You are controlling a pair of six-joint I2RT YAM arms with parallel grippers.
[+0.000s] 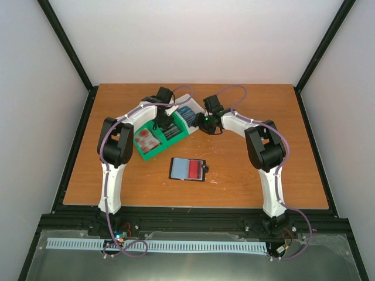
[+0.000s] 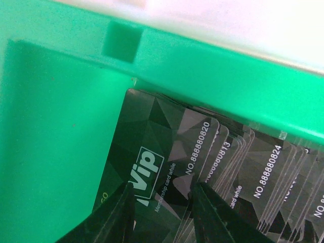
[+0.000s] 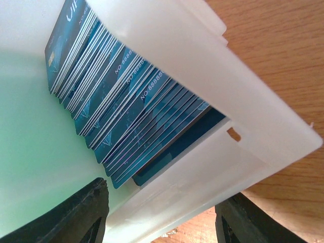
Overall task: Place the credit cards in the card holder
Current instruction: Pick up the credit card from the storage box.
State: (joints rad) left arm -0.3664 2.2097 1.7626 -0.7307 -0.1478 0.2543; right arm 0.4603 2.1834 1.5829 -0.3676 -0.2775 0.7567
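Note:
The card holder [image 1: 187, 168] lies open on the table, showing a blue and a red panel inside. The credit cards stand in a green and white bin [image 1: 153, 153]: red [image 1: 146, 139], dark [image 2: 152, 131] and blue [image 3: 126, 101]. My left gripper [image 2: 163, 186] is down in the middle compartment, its jaws narrowed about the front dark "Vip" card. One of its fingertips [image 2: 125, 197] lies over the card's face and the other at its right edge. My right gripper [image 3: 167, 197] is open and straddles the bin's white end wall [image 3: 202, 167] by the blue cards.
In the top view both grippers meet over the bin, the left gripper [image 1: 164, 124] and the right gripper [image 1: 198, 120] close together. The bin sits at an angle behind the card holder. Black frame posts edge the wooden table [image 1: 250, 177].

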